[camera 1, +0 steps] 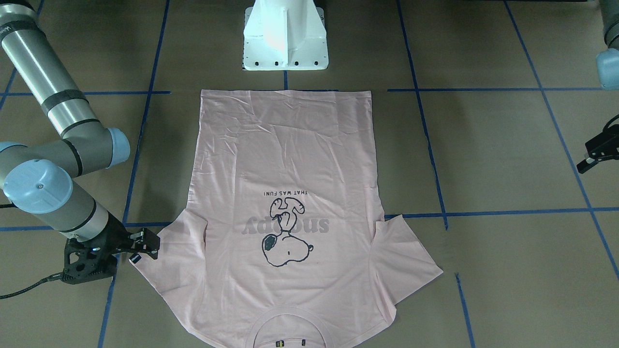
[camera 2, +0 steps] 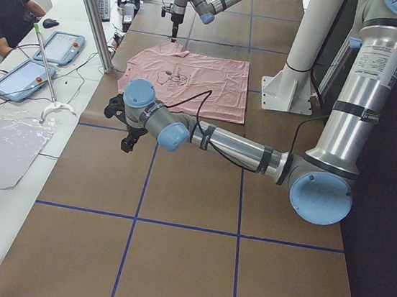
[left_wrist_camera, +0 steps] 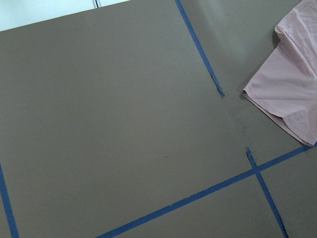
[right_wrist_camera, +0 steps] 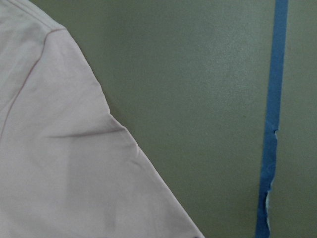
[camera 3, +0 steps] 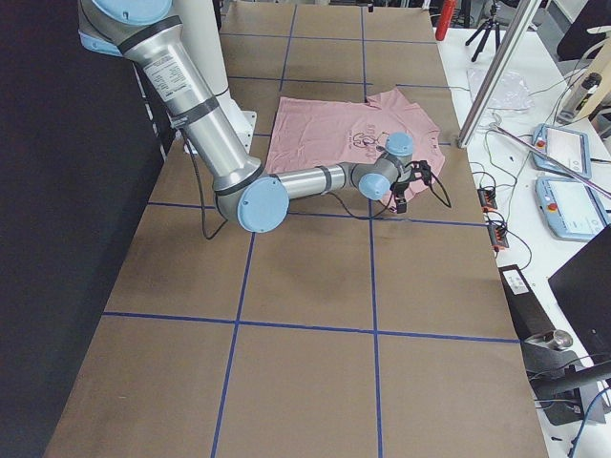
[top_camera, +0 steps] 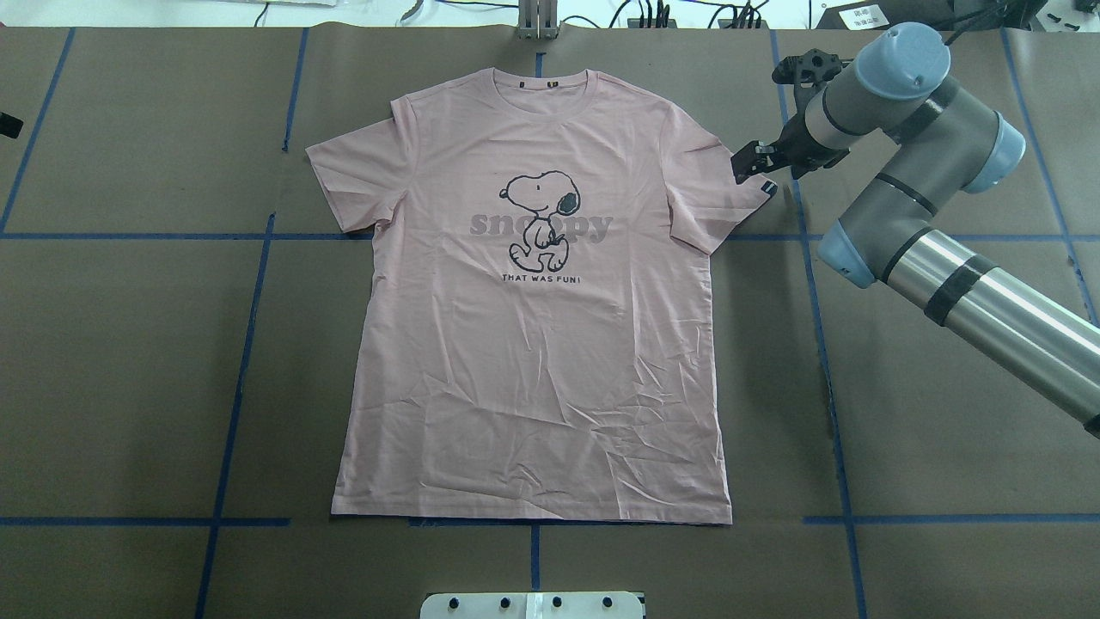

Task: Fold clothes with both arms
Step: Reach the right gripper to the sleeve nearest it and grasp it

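Pale pink short-sleeved T-shirt (top_camera: pixel 533 344) flat amid open brown tabletop (top_camera: pixel 129 361); right black claw (top_camera: pixel 741 166) spread over sleeve edge (top_camera: pixel 730 202); left black claw (camera 1: pixel 586 164) well apart, open.

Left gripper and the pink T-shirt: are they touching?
Apart. The front-facing view shows a wide stretch of bare table between the left gripper and the T-shirt.

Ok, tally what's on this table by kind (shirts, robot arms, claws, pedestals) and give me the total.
T-shirts: 1, the pink T-shirt
Robot arms: 2, the left arm and the right arm
Claws: 2, the left claw and the right claw
Pedestals: 1, the white pedestal
Total: 6
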Robot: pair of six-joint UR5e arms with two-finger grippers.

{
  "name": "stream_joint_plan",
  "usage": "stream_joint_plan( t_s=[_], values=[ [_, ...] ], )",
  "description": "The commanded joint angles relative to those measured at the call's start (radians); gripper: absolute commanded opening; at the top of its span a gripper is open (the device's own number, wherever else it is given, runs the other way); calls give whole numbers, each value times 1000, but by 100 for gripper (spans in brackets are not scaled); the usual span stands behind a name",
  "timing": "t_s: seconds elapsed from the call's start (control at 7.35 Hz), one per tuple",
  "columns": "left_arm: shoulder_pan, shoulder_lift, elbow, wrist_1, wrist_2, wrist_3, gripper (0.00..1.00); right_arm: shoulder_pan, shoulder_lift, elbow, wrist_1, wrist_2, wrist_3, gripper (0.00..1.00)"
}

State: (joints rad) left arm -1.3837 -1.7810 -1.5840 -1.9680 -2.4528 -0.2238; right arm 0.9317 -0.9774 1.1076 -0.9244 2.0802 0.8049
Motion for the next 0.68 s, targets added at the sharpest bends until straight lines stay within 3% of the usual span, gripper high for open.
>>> stream_joint_plan(
  t_s=[0.0,0.41,0.54],
  values=[
    [0,-2,-1,0,0,0,100,-5,-1,-2,-16,-2,-1,94],
    [0,-3,-1,0,-3,0,100,-13,-1,-2,-28,-17,-1,69],
    [0,-3,-1,0,-3,0,100,-14,0,-2,-28,-19,-1,45]
  ],
)
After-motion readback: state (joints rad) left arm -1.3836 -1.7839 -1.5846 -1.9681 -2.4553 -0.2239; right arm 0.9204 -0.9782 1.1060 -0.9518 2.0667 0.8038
